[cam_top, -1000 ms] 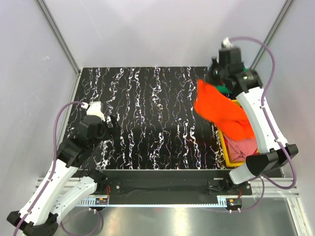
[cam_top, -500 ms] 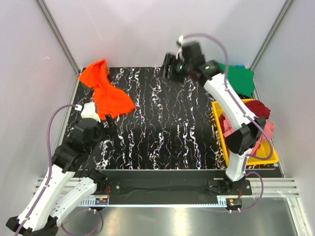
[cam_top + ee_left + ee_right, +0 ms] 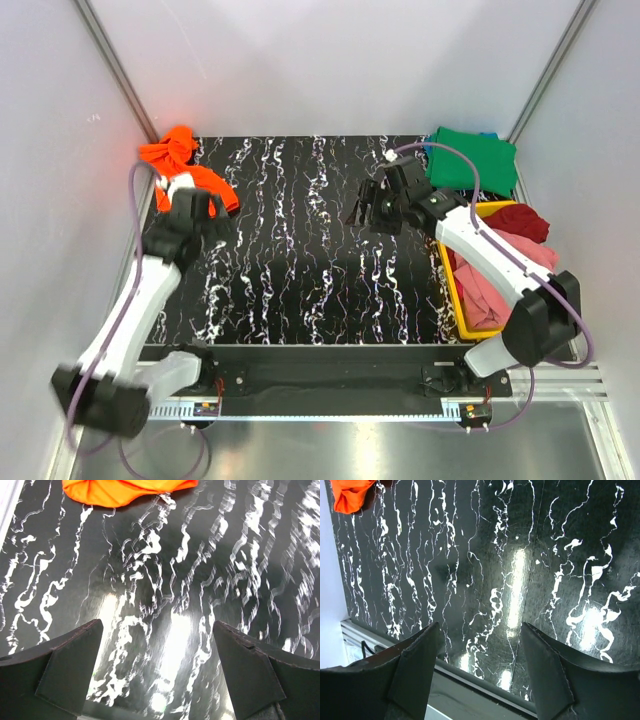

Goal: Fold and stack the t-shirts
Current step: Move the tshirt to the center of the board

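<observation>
The bright orange t-shirt (image 3: 178,163) lies crumpled in the far left corner of the black marbled table (image 3: 300,270). My left gripper (image 3: 203,208) hovers just short of the shirt, open and empty. In the left wrist view the orange t-shirt (image 3: 120,490) fills the top edge, ahead of the left gripper (image 3: 156,630). My right gripper (image 3: 363,208) hangs open and empty over the table's middle back. Its wrist view has the right gripper (image 3: 480,630) over bare table and the orange t-shirt (image 3: 350,495) far off at top left. A green t-shirt (image 3: 470,160) lies flat at the back right.
A yellow tray (image 3: 453,290) at the right edge holds a pink t-shirt (image 3: 495,285) and a dark red t-shirt (image 3: 527,222). A sliver of blue t-shirt (image 3: 488,134) shows behind the green one. White walls and metal posts close in the back and sides.
The right gripper opened and let go of the orange t-shirt, which flew across to the far left corner. The right arm swung back toward the middle; the left arm reached up toward the shirt.
</observation>
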Robot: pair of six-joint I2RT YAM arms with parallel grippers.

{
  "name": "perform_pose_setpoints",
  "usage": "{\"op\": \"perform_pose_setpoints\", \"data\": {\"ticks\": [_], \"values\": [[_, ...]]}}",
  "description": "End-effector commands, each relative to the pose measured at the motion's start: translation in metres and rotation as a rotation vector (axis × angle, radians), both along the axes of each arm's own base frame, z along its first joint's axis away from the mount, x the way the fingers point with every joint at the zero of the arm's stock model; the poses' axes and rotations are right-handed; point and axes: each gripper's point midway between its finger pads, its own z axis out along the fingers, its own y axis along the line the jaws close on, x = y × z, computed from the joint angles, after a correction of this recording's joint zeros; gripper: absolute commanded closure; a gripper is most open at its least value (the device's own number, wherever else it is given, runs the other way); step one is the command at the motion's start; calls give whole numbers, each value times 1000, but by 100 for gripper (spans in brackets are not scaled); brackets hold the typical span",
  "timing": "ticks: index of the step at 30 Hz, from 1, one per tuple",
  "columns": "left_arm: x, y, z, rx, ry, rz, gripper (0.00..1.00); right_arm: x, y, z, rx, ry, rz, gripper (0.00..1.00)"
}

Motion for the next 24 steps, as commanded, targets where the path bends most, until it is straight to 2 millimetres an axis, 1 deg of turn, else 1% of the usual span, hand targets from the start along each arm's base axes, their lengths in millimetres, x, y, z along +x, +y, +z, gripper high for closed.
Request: {"op": "perform_pose_setpoints", "data": {"ticks": [1, 2, 3, 4, 5, 6, 7, 8, 9, 10, 11, 12, 13, 14, 15, 16, 17, 18, 19, 20, 21, 22, 24], "values": [[68, 11, 13, -140, -37, 86, 1, -3, 5, 9, 57, -62, 12, 26], [87, 16, -13, -150, 41, 121, 1, -7, 4, 14, 68, -76, 18, 26], [104, 20, -9, -166, 37, 140, 1, -11, 2, 9, 67, -68, 20, 26], [116, 30, -17, -174, 59, 177, 1, -14, 1, 10, 71, -71, 26, 26], [129, 34, -46, -179, 141, 206, 1, -18, -1, 17, 82, -89, 30, 26], [145, 38, -43, -194, 131, 220, 2, -22, -3, 13, 77, -82, 31, 26], [154, 47, -50, -207, 147, 251, 3, -24, -4, 14, 80, -88, 33, 26], [162, 49, -76, -219, 208, 275, 4, -30, -7, 17, 88, -95, 36, 25], [175, 54, -73, -231, 196, 288, 7, -32, -7, 18, 91, -97, 39, 25], [181, 58, -80, -228, 210, 299, 8, -34, -7, 21, 102, -102, 45, 25], [184, 60, -100, -225, 261, 315, 8, -38, -8, 25, 110, -111, 52, 25], [193, 63, -97, -223, 253, 321, 8, -41, -10, 24, 109, -111, 54, 25], [196, 68, -102, -206, 258, 338, 8, -44, -11, 24, 112, -111, 56, 25], [195, 71, -115, -192, 297, 351, 8, -48, -13, 26, 116, -119, 58, 25], [201, 76, -115, -186, 292, 366, 8, -50, -14, 26, 117, -124, 58, 25], [201, 79, -120, -180, 306, 378, 8, -51, -15, 27, 119, -128, 58, 25], [199, 81, -131, -176, 339, 393, 9, -54, -17, 29, 121, -137, 61, 25], [201, 85, -133, -171, 340, 404, 10, -55, -18, 28, 118, -140, 61, 25], [201, 85, -137, -168, 346, 408, 17, -57, -19, 30, 119, -145, 63, 25], [201, 86, -145, -164, 363, 410, 24, -58, -20, 28, 113, -144, 65, 25], [203, 87, -147, -161, 365, 411, 29, -58, -20, 27, 111, -144, 65, 24], [203, 88, -155, -157, 381, 411, 43, -59, -22, 27, 106, -143, 65, 25], [205, 84, -158, -167, 390, 394, 63, -59, -22, 25, 100, -144, 67, 25]]}}
